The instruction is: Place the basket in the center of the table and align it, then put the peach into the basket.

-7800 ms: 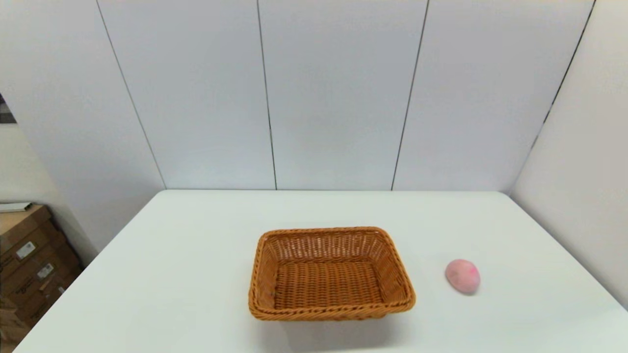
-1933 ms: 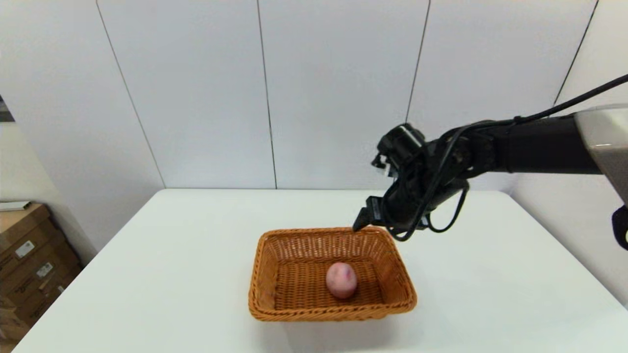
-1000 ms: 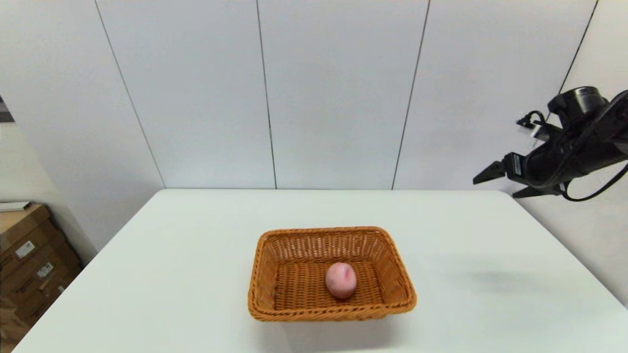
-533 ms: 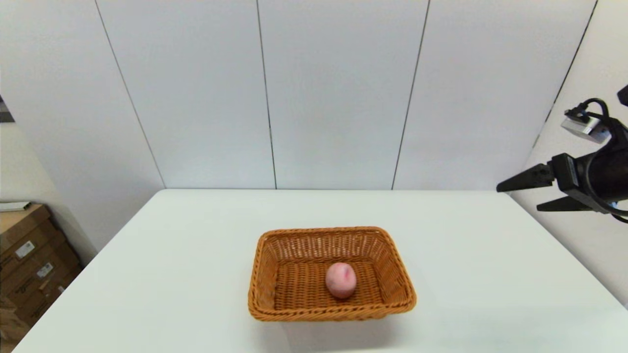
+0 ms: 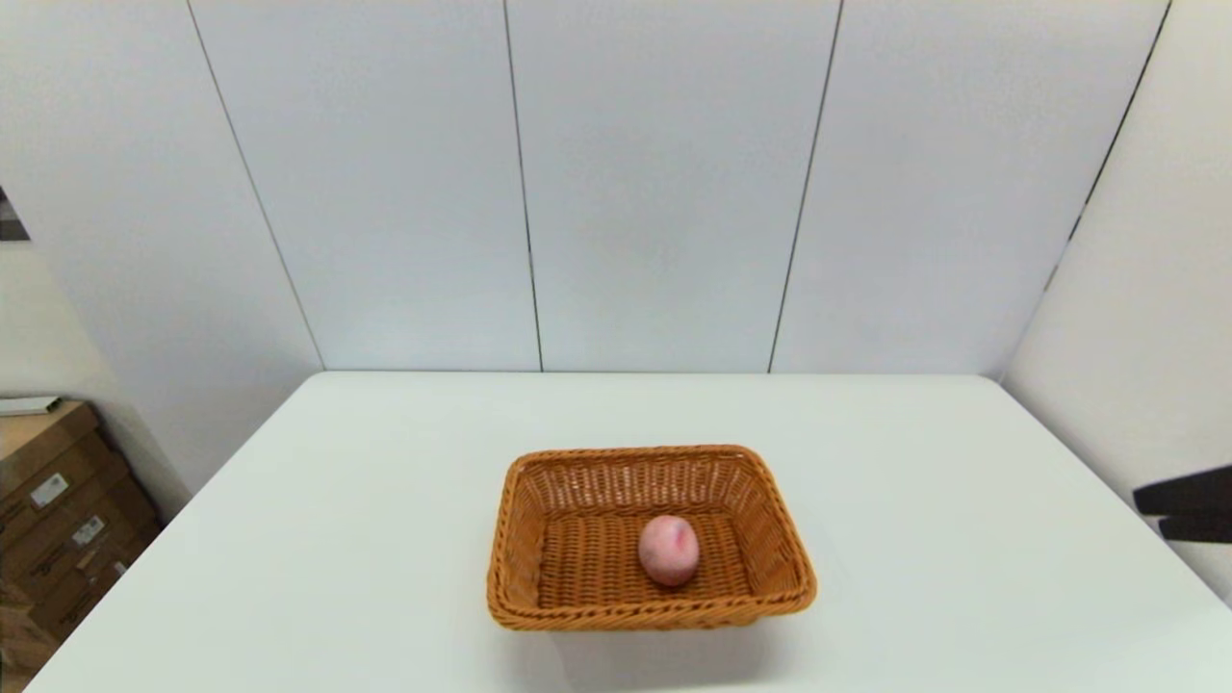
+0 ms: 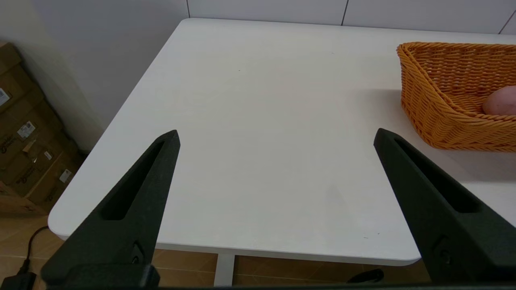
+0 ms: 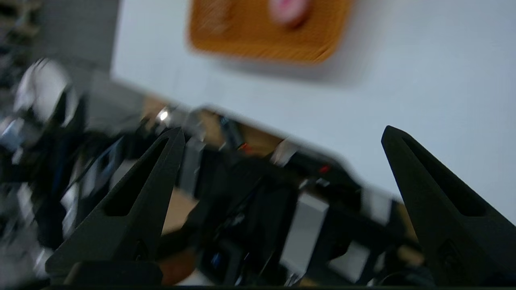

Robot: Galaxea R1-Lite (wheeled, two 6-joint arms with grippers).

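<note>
The peach (image 5: 669,550) is sitting inside the basket (image 5: 651,616), resting on the woven floor a little toward the near side, touching no wall that can be made out. It is showing a matte pink skin with a darker red blotch near its top. The basket is standing on the table (image 5: 385,539) near the middle, squared to the table's edges, its orange-brown wicker sides flaring outward under a braided rim.

The table is lying smooth and white, with rounded corners. Behind it pale wall panels (image 5: 664,183) are rising, split by thin dark seams. Down on the left, brown cardboard boxes (image 5: 58,510) with small labels are stacking up on the floor beside the table.

The right gripper (image 5: 1150,514) is poking in at the right edge of the head view, off the table's side and well apart from the basket, fingers spread wide in its own wrist view. The left gripper (image 6: 276,136) is hanging by the table's near left corner, fingers likewise spread, holding nothing, with the basket off to one side.
</note>
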